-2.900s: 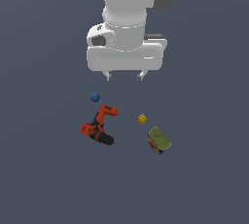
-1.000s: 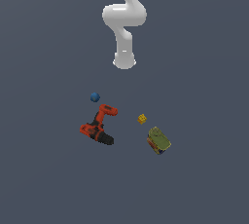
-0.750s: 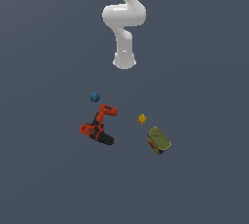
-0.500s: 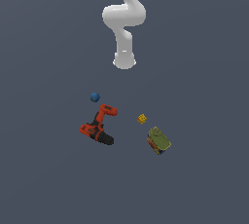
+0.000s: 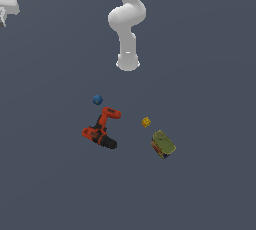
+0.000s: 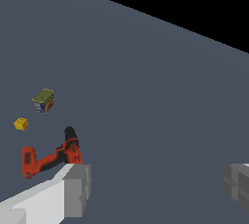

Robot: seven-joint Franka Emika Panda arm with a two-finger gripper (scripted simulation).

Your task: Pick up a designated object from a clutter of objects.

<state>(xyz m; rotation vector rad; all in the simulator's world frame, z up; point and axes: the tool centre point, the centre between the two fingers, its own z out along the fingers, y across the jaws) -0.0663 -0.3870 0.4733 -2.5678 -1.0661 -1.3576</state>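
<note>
I see the red-orange drill (image 5: 101, 130) lying on the grey floor (image 5: 210, 74), near the middle of the exterior view; a blue ball (image 5: 97, 100) sits just beside its handle end, a yellow cube (image 5: 146, 122) and an olive-green can (image 5: 163, 144) lie apart toward that view's right; nothing covers the drill; my gripper (image 6: 155, 189) has its fingers (image 6: 78, 189) wide apart, holding nothing; it sits well away from the clutter, and the white arm (image 5: 127, 24) rises behind the objects.
</note>
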